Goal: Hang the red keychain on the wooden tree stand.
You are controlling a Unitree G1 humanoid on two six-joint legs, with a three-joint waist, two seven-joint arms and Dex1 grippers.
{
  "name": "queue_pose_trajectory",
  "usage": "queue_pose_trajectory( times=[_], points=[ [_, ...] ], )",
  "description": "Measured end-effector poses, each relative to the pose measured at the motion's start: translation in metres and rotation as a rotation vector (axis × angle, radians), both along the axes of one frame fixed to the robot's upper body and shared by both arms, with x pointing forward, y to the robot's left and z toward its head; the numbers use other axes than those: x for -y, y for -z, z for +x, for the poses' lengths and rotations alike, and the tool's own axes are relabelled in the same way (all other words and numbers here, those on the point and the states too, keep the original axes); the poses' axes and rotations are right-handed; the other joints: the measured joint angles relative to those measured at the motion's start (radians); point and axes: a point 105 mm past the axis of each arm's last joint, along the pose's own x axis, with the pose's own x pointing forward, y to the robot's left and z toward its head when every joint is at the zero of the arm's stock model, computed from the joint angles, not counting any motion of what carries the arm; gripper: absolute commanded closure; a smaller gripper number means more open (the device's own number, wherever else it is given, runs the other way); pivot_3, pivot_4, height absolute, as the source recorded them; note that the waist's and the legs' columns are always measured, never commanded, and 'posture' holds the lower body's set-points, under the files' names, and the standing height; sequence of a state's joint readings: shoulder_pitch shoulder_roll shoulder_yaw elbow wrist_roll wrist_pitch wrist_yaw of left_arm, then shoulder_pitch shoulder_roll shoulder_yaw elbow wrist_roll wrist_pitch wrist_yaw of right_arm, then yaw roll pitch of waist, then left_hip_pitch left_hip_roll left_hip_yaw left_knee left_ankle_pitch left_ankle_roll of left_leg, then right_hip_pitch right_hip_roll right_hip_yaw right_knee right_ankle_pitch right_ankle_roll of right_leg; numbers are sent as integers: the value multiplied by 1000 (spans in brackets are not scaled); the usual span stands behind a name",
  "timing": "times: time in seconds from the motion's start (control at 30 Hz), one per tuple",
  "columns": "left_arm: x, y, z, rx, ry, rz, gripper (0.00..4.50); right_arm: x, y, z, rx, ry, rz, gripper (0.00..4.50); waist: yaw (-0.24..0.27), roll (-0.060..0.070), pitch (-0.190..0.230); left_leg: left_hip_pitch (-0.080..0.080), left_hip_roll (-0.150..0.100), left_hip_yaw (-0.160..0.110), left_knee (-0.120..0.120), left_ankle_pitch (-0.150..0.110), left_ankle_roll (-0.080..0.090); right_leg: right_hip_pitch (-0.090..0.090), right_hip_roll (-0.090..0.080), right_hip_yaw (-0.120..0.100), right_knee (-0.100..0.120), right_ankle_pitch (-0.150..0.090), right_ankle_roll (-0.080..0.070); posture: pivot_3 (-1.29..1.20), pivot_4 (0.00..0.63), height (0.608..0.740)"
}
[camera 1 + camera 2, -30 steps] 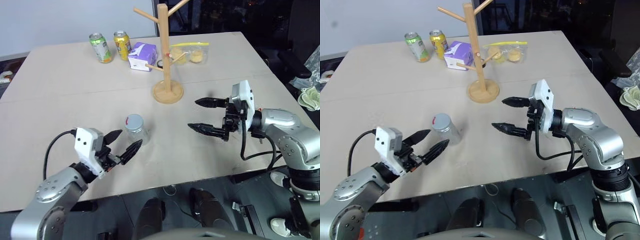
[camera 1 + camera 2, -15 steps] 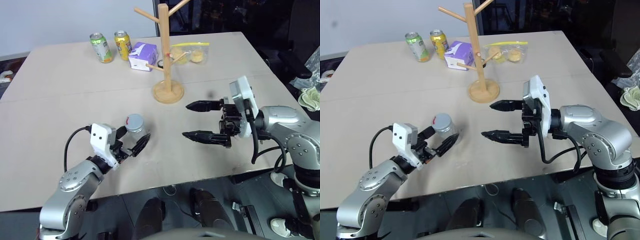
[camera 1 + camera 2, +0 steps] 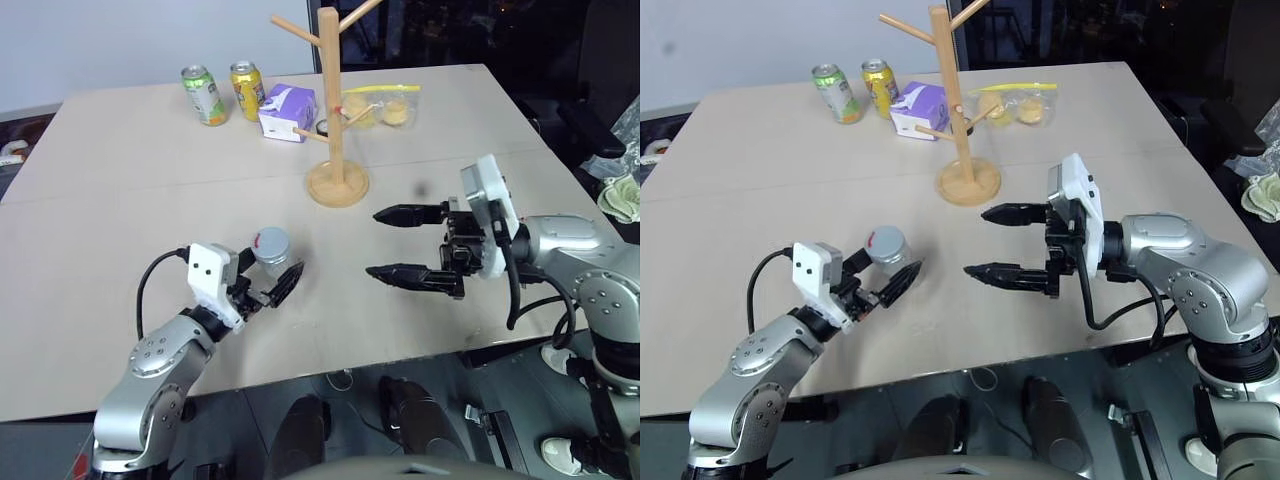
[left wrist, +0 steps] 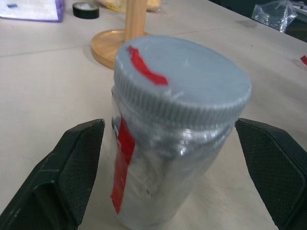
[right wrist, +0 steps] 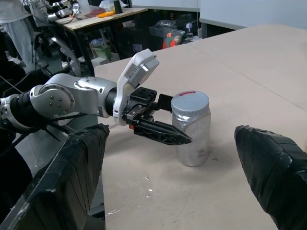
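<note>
1. Two claws are up over the desk [image 3: 120, 170]: my left claw [image 3: 268, 289] sits lower left of the frame, spread wide with a finger on either side of the clear jar [image 3: 272, 256], not pressing it as far as I can see; my right claw [image 3: 405, 243] hangs right of centre, also spread wide and holding nothing.
2. The red on that jar is tape, a red strip running down the outer wall in the left wrist view. The grey screw lid [image 4: 184, 76] is on and carries a red mark.
3. I judge the keychain light, soft and floppy, so I would pinch the strap near its loop end. The jar looks smooth, thin plastic and light; I would grip the body below the lid, gently, as it could slip or tip.
4. The wooden tree stand [image 3: 331, 110] stands upper centre, pegs bare.
5. Upper centre, a zip bag [image 3: 382, 104] holds yellowish pieces I cannot identify.
</note>
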State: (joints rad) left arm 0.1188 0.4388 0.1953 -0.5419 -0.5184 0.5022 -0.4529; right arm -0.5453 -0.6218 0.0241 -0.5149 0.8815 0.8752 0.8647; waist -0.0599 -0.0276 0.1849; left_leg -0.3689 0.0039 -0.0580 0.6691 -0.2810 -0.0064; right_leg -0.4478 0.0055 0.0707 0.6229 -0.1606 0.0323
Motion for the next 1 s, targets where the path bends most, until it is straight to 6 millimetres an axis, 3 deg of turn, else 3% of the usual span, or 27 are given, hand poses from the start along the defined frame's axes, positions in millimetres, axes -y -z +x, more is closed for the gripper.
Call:
queue_pose_trajectory(
  times=[0.03, 0.13, 0.17, 0.23, 0.5, 0.63, 0.9, 1.0],
  points=[
    [-1, 1, 0, 0, -4, 2, 0, 0, 0, 0, 2, 0, 1, 9, 0, 0, 0, 0, 0, 0, 0, 0, 0, 0, 0, 0, 0, 0, 0, 0, 150, 740],
    [-2, 2, 1, -1, -10, -2, 742, 0, -1, 0, 7, 0, 4, 0, 0, 0, 0, 0, 0, 0, 0, 0, 0, 0, 0, 0, 0, 0, 0, 0, 150, 740],
    [-1, 2, 1, 0, -11, -4, 1335, 0, -1, 0, 7, 0, 5, 0, 0, 0, 0, 0, 0, 0, 0, 0, 0, 0, 0, 0, 0, 0, 0, 0, 150, 740],
    [-2, 1, 1, 7, -12, -5, 1794, 0, -1, 0, 7, 1, 5, 0, 0, 0, 0, 0, 0, 0, 0, 0, 0, 0, 0, 0, 0, 0, 0, 0, 150, 740],
    [-11, -4, 6, 24, -57, -1, 1849, -2, 1, 6, 22, 30, 0, 0, 0, 0, 0, 0, 0, 0, 0, 0, 0, 0, 0, 0, 0, 0, 0, 0, 150, 740],
    [-51, -21, 20, 60, -212, -10, 1849, -1, 17, 18, 17, 92, -19, 0, -1, 0, 0, 0, 0, 0, 0, 0, 0, 0, 0, 0, 0, 0, 0, 0, 150, 740],
    [-161, -61, 63, 131, -621, -77, 1849, -36, 4, 33, 110, 92, 31, 0, -1, 0, 0, 0, 1, -1, 0, 0, 0, 0, 1, -1, 1, 2, 3, 0, 150, 740],
    [-188, -71, 75, 153, -743, -91, 1849, -47, -3, 34, 163, 81, 32, 0, 2, -1, 0, -1, 0, -2, 0, 0, 0, 0, -1, -2, 0, 3, 4, 0, 150, 740]
  ],
)
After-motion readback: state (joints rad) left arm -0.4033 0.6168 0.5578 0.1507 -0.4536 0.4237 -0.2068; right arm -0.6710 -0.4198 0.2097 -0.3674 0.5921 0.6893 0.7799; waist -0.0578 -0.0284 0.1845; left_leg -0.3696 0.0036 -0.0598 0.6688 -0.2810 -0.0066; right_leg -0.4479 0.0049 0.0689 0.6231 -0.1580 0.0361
